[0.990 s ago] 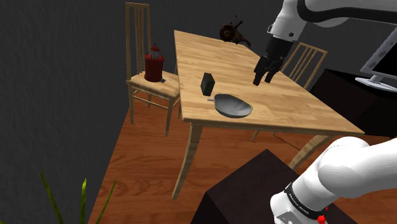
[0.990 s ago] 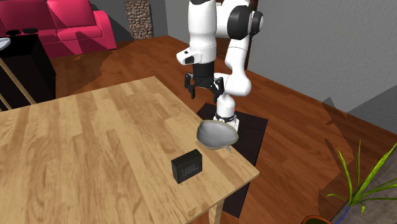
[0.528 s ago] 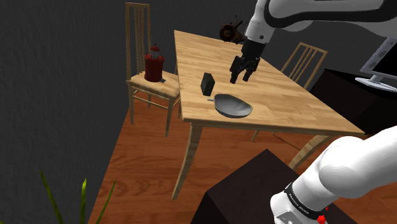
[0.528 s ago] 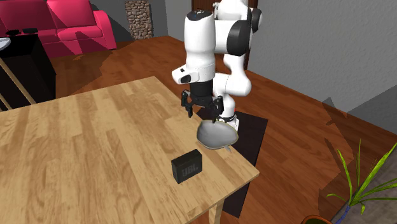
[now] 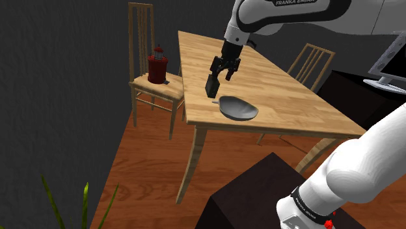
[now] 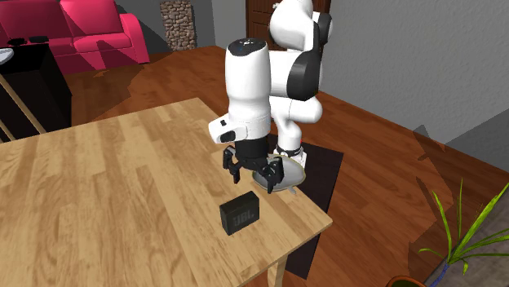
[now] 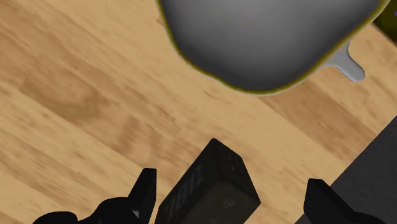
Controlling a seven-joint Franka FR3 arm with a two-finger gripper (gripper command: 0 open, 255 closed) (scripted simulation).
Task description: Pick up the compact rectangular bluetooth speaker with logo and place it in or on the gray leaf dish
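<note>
A small black rectangular speaker [image 5: 211, 84] stands upright near the table's edge, its logo face showing in the second exterior view [image 6: 239, 212]. Right beside it lies the gray leaf dish [image 5: 239, 108], with a yellowish rim and short stem in the wrist view [image 7: 267, 38]. My gripper [image 5: 220, 70] hangs open just above the speaker. In the second exterior view the gripper [image 6: 249, 173] partly covers the dish [image 6: 294, 173]. In the wrist view the speaker [image 7: 210, 188] sits between the spread fingers [image 7: 143, 191], which do not touch it.
The wooden table [image 5: 286, 97] has a chair [image 5: 146, 81] at its left carrying a red lantern-like object [image 5: 157, 65], and another chair [image 5: 313, 62] behind. A monitor [image 5: 390, 65] stands at the right. Plant leaves [image 6: 457, 236] rise from the floor.
The arm has swung across the table toward the speaker, leftward in the shoulder view, and come down over it. The fingers stay apart. Speaker and dish have not moved.
</note>
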